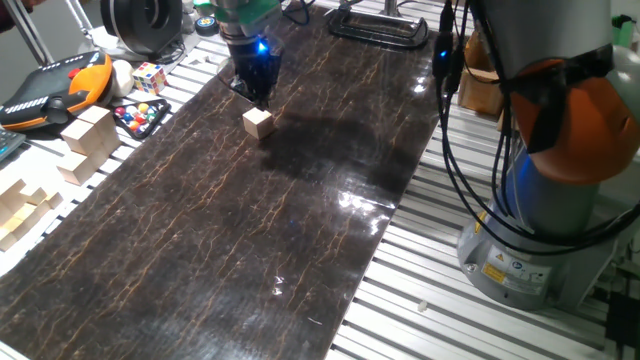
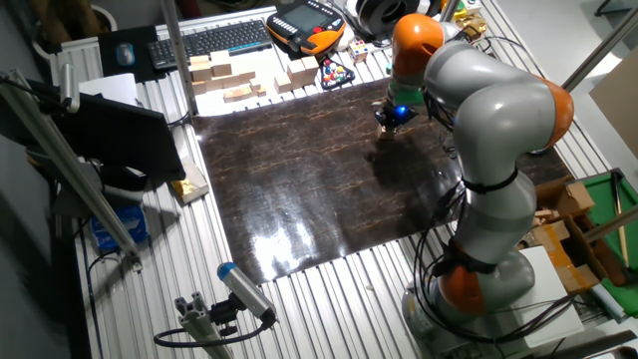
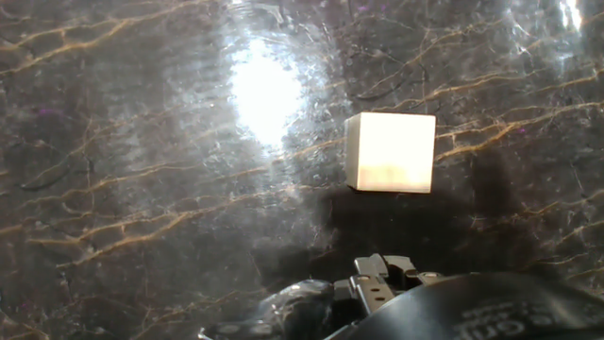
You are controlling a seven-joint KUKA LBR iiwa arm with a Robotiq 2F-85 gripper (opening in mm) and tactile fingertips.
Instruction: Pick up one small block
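Observation:
The small block is a pale beige wooden cube standing alone on the dark marbled mat. My gripper hangs low just behind the block, apart from it, with a blue light on the hand. I cannot make out how the jaws stand. In the other fixed view the gripper is at the mat's far right part, and the block barely shows under it. In the hand view the block sits right of centre, brightly lit, and the hand's body and metal jaw pieces show at the bottom edge.
Left of the mat lie larger wooden blocks, a Rubik's cube, a tray of coloured balls and an orange teach pendant. A black tray lies at the far end. The arm's base stands on the right.

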